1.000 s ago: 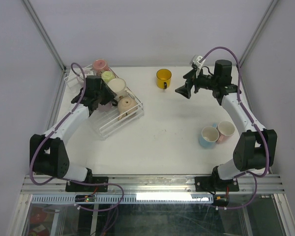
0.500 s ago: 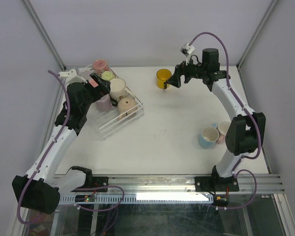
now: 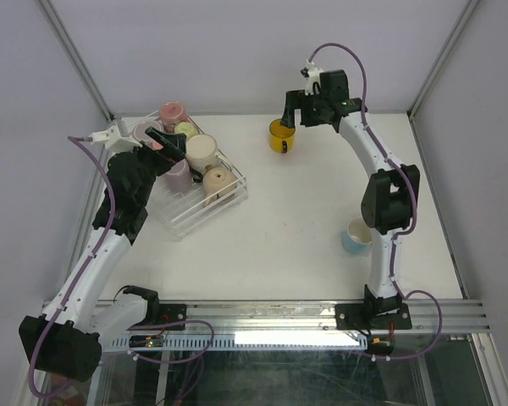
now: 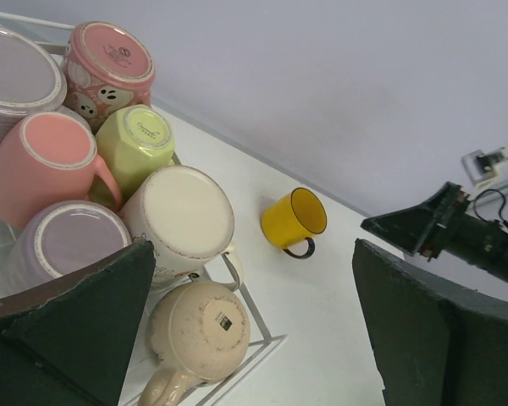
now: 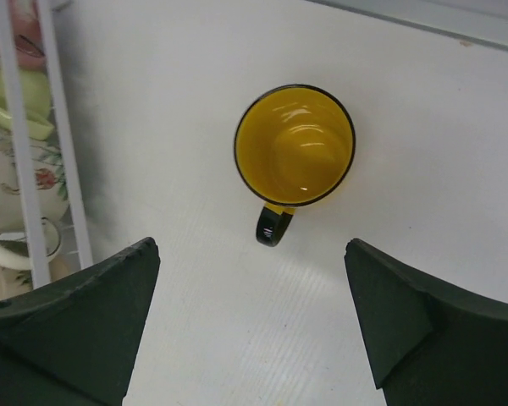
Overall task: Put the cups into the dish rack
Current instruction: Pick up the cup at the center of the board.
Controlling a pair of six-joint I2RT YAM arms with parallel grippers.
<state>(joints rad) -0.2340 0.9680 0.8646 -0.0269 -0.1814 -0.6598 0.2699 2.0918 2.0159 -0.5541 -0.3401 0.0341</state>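
light blue cup [image 3: 352, 239]: upright near the right edge of the table [image 3: 296, 220], partly hidden behind the right arm [image 3: 388, 203].
dish rack [image 3: 195, 216]: white, set at an angle toward the far left corner of the table; near end bare.
beige cup [image 4: 199, 334]: in the rack, base up, nearest of the row.
cream cup [image 4: 182, 216]: base up, touching the beige cup.
lilac cup [image 4: 72, 241]: base up, just left of the cream cup.
pink cup [image 4: 42, 161]: base up, handle against the green cup [image 4: 144, 135].
patterned pink cup [image 4: 110, 59]: base up, at the rack's far end.
left gripper [image 4: 254, 279]: jaws wide apart, holding nothing, above the loaded cups.
yellow cup [image 5: 294, 145]: upright, mouth up, alone on the table near the middle of the far edge, well apart from the rack.
right gripper [image 5: 251, 279]: jaws wide apart, above the yellow cup, not touching it.
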